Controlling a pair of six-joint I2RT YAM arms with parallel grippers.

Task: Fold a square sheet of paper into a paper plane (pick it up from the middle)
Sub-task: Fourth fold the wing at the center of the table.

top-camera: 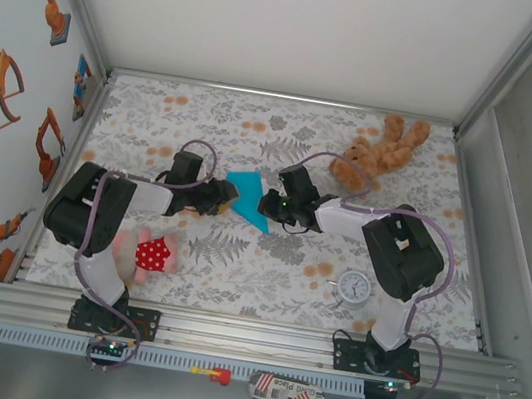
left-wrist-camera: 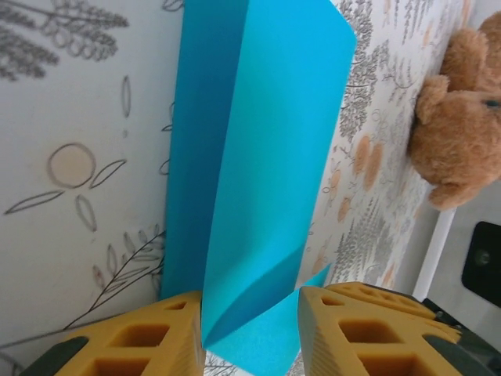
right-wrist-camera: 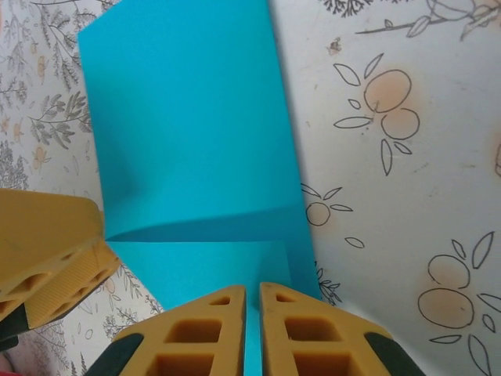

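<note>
Top external view has the sheet of paper [top-camera: 248, 200], folded into a turquoise strip, at mid-table between both arms, the right gripper [right-wrist-camera: 252, 288] pinched nearly closed on one end, the left gripper [left-wrist-camera: 250, 301] straddling the other with jaws apart, the teddy bear [top-camera: 379, 155] beyond.

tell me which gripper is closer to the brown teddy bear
Right. The right gripper sits at the right edge of the blue paper, with the teddy bear beyond it toward the far right; the left gripper is across the paper, farther off.
</note>
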